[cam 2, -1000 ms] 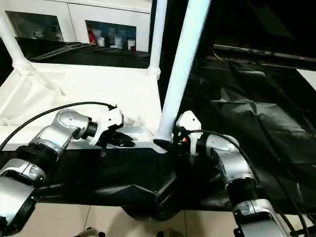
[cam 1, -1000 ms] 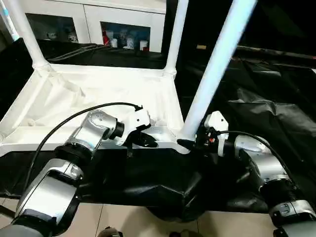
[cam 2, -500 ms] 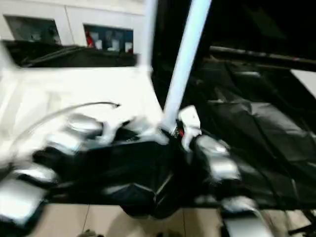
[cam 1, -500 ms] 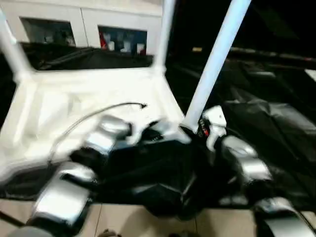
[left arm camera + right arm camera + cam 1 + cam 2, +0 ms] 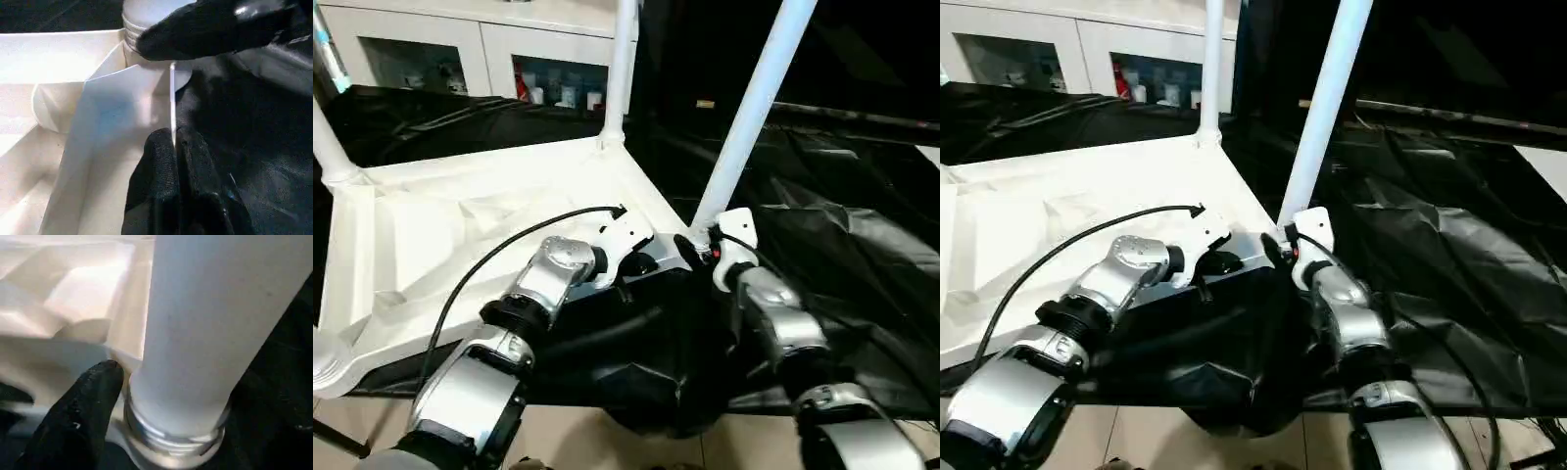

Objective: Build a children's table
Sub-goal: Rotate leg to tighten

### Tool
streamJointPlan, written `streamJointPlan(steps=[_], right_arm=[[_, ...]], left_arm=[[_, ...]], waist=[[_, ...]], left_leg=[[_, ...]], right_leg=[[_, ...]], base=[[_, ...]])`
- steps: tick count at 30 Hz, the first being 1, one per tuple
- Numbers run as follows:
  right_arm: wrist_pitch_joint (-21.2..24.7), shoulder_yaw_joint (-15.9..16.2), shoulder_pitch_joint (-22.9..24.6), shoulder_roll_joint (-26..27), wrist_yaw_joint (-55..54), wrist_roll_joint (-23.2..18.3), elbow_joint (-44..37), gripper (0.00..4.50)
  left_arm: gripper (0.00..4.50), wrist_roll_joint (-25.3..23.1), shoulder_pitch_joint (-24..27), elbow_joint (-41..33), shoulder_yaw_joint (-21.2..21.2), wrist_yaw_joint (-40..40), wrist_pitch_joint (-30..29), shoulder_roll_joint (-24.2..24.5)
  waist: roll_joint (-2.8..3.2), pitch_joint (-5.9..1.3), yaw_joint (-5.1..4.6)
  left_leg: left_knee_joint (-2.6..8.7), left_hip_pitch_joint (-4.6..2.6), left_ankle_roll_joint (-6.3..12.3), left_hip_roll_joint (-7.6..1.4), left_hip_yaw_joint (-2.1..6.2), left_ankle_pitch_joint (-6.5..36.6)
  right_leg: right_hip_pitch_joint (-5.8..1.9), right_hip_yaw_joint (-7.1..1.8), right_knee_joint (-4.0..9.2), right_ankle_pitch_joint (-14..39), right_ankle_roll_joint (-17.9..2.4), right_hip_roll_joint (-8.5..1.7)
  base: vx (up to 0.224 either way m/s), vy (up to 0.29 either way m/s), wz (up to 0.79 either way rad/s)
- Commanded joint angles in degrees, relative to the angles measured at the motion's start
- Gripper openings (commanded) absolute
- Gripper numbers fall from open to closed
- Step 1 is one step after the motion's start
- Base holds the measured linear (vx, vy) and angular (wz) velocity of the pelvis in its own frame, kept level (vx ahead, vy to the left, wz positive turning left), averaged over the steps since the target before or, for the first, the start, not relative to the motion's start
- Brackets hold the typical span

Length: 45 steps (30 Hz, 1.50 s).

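Since a second ago the tabletop [image 5: 460, 235] has swung round on the black-draped work table [image 5: 862, 245], so its near right corner now points more to the right; both arms turned with it. Tabletop lies underside up, ribs showing, with legs standing in its corner sockets: far left leg [image 5: 328, 137], far right leg [image 5: 619, 69], near right leg [image 5: 749, 108]. Left gripper [image 5: 173, 142] is pinched shut on the thin near rim of the tabletop beside that corner. Right gripper [image 5: 690, 245] sits at the base of the near right leg, one finger [image 5: 83, 401] beside the collar; whether it grips I cannot tell. Judgement: keep the rim clamp firm and the leg upright while seating it; avoid levering the socket sideways.
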<state>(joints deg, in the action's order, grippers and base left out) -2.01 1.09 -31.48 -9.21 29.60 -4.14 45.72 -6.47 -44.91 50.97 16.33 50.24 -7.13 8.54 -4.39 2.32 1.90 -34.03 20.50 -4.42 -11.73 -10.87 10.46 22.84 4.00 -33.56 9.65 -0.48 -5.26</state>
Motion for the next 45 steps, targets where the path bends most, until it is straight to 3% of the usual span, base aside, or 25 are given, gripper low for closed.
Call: streamJointPlan(steps=[1, 3, 4, 5, 6, 7, 9, 14, 21, 26, 27, 29, 33, 35, 36, 37, 39, 40, 42, 45], right_arm=[[-0.6, 4.45, 0.75, -0.64, 8.49, -0.39, -1.95, 3.66], [-0.8, 5.07, 1.31, -2.35, 12.03, -0.74, -3.05, 3.66], [-0.83, 5.95, 2.12, -5.66, 18.04, -1.32, -4.9, 3.66], [-0.41, 6.42, 2.7, -8.64, 23.67, -2.18, -6.55, 3.66], [-0.41, 6.42, 2.7, -8.64, 23.67, -2.18, -6.55, 3.66], [0.15, 6.38, 2.77, -10.68, 27.64, -3.01, -7.55, 3.66], [0.56, 6.3, 2.67, -11.53, 29.87, -3.47, -7.94, 3.66], [1.65, 6.19, 2.33, -12.25, 33.31, -4.09, -8.34, 3.66], [3.92, 6.53, 2.73, -12.25, 36.03, -5.32, -8.8, 3.24], [4.2, 6.51, 3.08, -11.77, 36.2, -5.02, -8.74, 2.95], [4.27, 6.52, 3.14, -11.67, 36.01, -5.0, -8.74, 2.84], [5.44, 5.52, 3.76, -9.84, 31.87, -5.28, -8.53, 2.74], [6.18, 3.2, 3.82, -6.53, 22.07, -4.84, -6.51, 2.69], [6.95, 1.6, 3.95, -3.11, 12.6, -3.87, -4.66, 2.68], [6.95, 1.6, 3.95, -3.11, 12.6, -3.87, -4.66, 2.68], [7.34, -0.49, 2.61, 2.09, -1.34, -2.59, -1.6, 2.67], [7.47, -1.0, 2.24, 3.23, -4.14, -2.35, -1.02, 2.67], [7.64, -1.4, 1.64, 4.48, -6.72, -2.19, -0.23, 2.67], [7.85, -2.44, 0.23, 7.13, -11.53, -2.33, 1.36, 2.67], [5.02, -0.17, -0.82, 8.95, -13.38, 0.5, 1.72, 2.67]], left_arm=[[0.0, -1.34, 2.05, 0.42, 2.98, 3.92, -0.38, 0.08], [0.0, -1.66, 2.38, -0.06, 3.51, 5.69, -0.4, 1.14], [0.0, -1.83, 2.74, -0.8, 4.05, 8.9, -0.26, 2.98], [0.0, -1.66, 3.14, -1.8, 4.7, 12.97, 0.18, 4.92], [0.0, -1.66, 3.14, -1.8, 4.7, 12.97, 0.18, 4.92], [0.0, -0.8, 3.78, -3.24, 5.26, 17.99, 1.48, 6.81], [0.0, 0.11, 4.2, -4.25, 5.33, 20.88, 2.16, 7.79], [0.0, 1.8, 4.7, -6.22, 4.73, 23.93, 1.85, 8.95], [0.0, 2.06, 5.31, -7.54, 4.1, 24.67, 1.3, 9.88], [0.0, 2.0, 5.74, -7.98, 3.7, 23.69, 0.92, 9.62], [0.0, 1.98, 5.76, -7.98, 3.6, 23.34, 0.83, 9.56], [0.0, 1.61, 5.66, -7.09, 2.4, 18.77, 0.87, 8.61], [0.0, 1.17, 5.02, -4.86, 0.67, 11.59, 0.46, 6.39], [0.0, 0.97, 4.45, -3.06, -0.39, 5.9, -0.42, 3.85], [0.0, 0.97, 4.45, -3.06, -0.39, 5.9, -0.42, 3.85], [0.0, 0.81, 3.1, -0.87, -1.16, -0.81, -1.6, -0.66], [0.0, 0.78, 2.84, -0.5, -1.19, -1.94, -1.74, -1.58], [0.0, 0.75, 2.53, -0.23, -1.09, -2.94, -1.85, -2.74], [0.0, 0.61, 2.01, 0.21, -0.72, -4.35, -1.8, -5.22], [0.0, -0.13, 1.64, 0.4, 0.49, -4.4, -0.92, -7.78]], waist=[[-0.11, -2.83, 0.09], [-0.12, -2.98, 0.25], [-0.17, -2.97, 0.2], [-0.43, -3.17, 0.5], [-0.43, -3.17, 0.5], [-0.33, -3.14, 0.55], [-0.28, -3.41, 0.52], [-0.24, -3.41, 0.79], [-0.53, -3.15, 0.91], [-1.02, -3.15, 0.95], [-0.87, -3.1, 0.99], [-1.24, -2.98, 0.95], [-1.22, -2.6, 0.55], [-0.87, -2.39, 0.13], [-1.09, -2.35, -0.11], [-0.68, -2.35, -0.48], [-0.92, -2.33, -0.75], [-0.44, -2.34, -0.72], [-0.41, -2.33, -1.01], [-0.11, -2.48, -0.88]], left_leg=[[4.89, -0.17, 2.17, -1.53, 0.97, 19.62], [4.69, -0.07, 2.89, -1.62, 0.77, 17.53], [4.65, -0.07, 2.94, -1.62, 0.69, 17.07], [4.4, 0.27, 4.03, -1.59, 0.66, 14.94], [4.4, 0.27, 4.03, -1.59, 0.66, 14.94], [4.33, 0.11, 4.68, -1.69, 0.47, 14.17], [4.23, 0.25, 5.34, -1.76, 0.42, 10.91], [4.08, -0.28, 6.2, -1.95, 0.12, 8.41], [4.32, -0.48, 3.53, -2.0, 0.1, 12.16], [4.24, -0.42, 3.75, -2.0, 0.06, 10.86], [4.25, -0.46, 3.75, -2.0, 0.06, 10.92], [4.29, -0.41, 3.64, -2.0, 0.06, 11.17], [4.75, -0.85, 0.6, -1.92, 0.48, 17.35], [4.94, -0.99, -0.49, -1.89, 0.65, 19.47], [5.0, -1.03, -0.84, -1.81, 0.88, 20.93], [5.07, -1.09, -1.34, -1.78, 0.95, 21.58], [4.92, -1.29, -1.65, -1.52, 1.18, 23.36], [4.93, -1.32, -1.61, -1.51, 1.25, 23.49], [5.0, -1.38, -1.07, -1.44, 1.23, 24.4], [5.18, -1.36, -0.41, -1.46, 1.17, 24.05]], right_leg=[[-1.72, -2.05, 4.76, 23.8, -7.96, -3.18], [-1.87, -2.19, 4.45, 21.34, -8.91, -3.15], [-1.79, -2.28, 4.35, 20.61, -9.22, -3.14], [-2.4, -2.28, 3.75, 17.05, -10.12, -3.02], [-2.4, -2.28, 3.75, 17.05, -10.12, -3.02], [-2.19, -2.36, 3.59, 15.64, -10.93, -3.02], [-2.45, -2.37, 2.87, 10.75, -12.74, -3.0], [-2.34, -2.37, 2.13, 5.26, -15.98, -2.83], [-2.2, -2.54, 2.77, 11.72, -13.97, -3.1], [-2.13, -2.56, 2.7, 11.92, -13.37, -3.11], [-2.08, -2.58, 2.75, 12.19, -13.34, -3.12], [-2.01, -2.58, 2.88, 13.44, -12.89, -3.17], [-1.41, -2.45, 4.15, 24.63, -9.08, -3.26], [-0.96, -2.46, 4.68, 27.91, -7.77, -3.24], [-0.98, -2.23, 4.98, 30.55, -6.66, -3.27], [-0.73, -2.28, 5.22, 31.45, -6.08, -3.24], [-0.57, -1.91, 5.61, 34.72, -4.93, -3.22], [-0.53, -1.95, 5.69, 35.2, -4.66, -3.32], [-0.35, -1.78, 6.18, 35.26, -3.98, -3.16], [-0.44, -1.77, 6.35, 33.71, -3.7, -3.13]], base=[[0.0, 0.0, 0.0], [0.0, 0.0, 0.0], [0.0, 0.0, 0.0], [0.05, -0.021, 0.0], [0.05, -0.021, 0.0], [0.0, 0.0, 0.0], [0.0, 0.0, 0.0], [0.0, 0.0, 0.0], [0.0, 0.0, 0.0], [0.0, 0.0, 0.0], [0.0, 0.0, 0.0], [0.0, 0.0, 0.0], [0.0, 0.0, 0.0], [0.0, 0.0, 0.0], [0.0, 0.0, 0.0], [0.0, 0.0, 0.0], [0.0, 0.0, 0.0], [0.0, 0.0, 0.0], [0.0, 0.0, 0.0], [0.0, 0.0, 0.0]])
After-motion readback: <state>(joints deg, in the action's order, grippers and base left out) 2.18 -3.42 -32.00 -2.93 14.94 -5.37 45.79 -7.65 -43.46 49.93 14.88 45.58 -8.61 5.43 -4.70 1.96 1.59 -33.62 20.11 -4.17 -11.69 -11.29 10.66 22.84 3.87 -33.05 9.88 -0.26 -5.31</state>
